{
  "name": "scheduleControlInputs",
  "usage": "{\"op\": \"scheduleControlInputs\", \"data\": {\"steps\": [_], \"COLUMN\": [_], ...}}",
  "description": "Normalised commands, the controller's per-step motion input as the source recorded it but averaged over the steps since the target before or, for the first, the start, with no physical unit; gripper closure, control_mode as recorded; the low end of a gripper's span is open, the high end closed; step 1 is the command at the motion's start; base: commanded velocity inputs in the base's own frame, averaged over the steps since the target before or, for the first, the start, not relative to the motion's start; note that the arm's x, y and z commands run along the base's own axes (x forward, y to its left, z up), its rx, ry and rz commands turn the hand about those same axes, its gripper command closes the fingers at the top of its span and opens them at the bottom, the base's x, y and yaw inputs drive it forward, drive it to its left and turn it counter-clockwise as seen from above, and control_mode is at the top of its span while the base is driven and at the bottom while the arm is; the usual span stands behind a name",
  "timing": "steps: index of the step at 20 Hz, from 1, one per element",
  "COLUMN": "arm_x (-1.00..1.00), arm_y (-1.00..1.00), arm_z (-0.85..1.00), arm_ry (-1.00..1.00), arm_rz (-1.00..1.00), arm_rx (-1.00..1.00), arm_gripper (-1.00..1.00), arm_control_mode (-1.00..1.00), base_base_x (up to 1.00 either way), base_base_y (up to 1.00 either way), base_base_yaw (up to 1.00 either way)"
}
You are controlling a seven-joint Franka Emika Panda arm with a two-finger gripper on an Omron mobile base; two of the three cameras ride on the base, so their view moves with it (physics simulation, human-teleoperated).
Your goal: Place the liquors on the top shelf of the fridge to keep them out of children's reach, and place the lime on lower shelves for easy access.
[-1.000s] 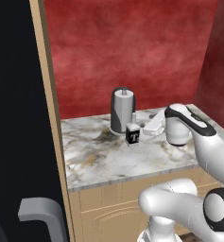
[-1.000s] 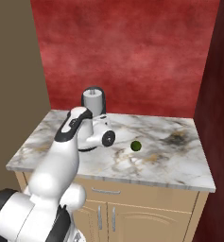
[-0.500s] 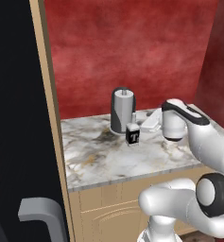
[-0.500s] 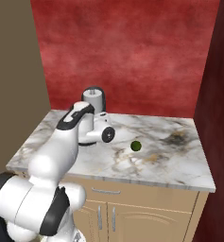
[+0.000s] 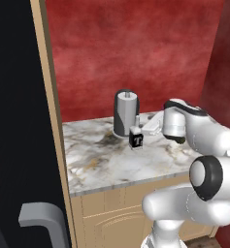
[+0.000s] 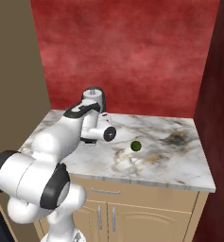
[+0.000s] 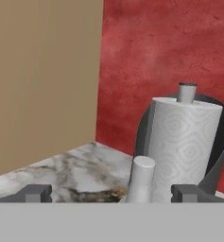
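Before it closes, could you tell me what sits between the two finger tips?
In the hand view, a white bottle neck stands between the open gripper's tips, with the paper-towel roll just behind it.

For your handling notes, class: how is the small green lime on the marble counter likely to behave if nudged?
The lime looks round, so it would probably roll freely. The counter appears flat and rimless, so it might run off an edge. It probably weighs little, being small.

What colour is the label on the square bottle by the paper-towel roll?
Black, with a white "T", on the square bottle; clearest in the left base view.
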Motion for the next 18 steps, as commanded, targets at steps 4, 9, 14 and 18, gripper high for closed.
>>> {"op": "scheduleControlInputs", "data": {"steps": [4, 9, 14, 18], "arm_x": [0.11, 0.15, 0.2, 0.22], "arm_y": [0.0, 0.0, 0.03, 0.06], "arm_z": [-0.24, -0.18, -0.06, -0.01], "arm_ry": [0.0, 0.0, 0.0, 0.0], "arm_rz": [0.0, 0.0, 0.0, 0.0], "arm_rx": [0.0, 0.0, 0.0, 0.0], "arm_gripper": [-1.0, -1.0, -1.0, -1.0], "arm_control_mode": [-1.0, -1.0, -1.0, -1.0], "base_base_x": [0.0, 0.0, 0.0, 0.0], "base_base_y": [0.0, 0.0, 0.0, 0.0], "base_base_yaw": [0.0, 0.0, 0.0, 0.0]}}
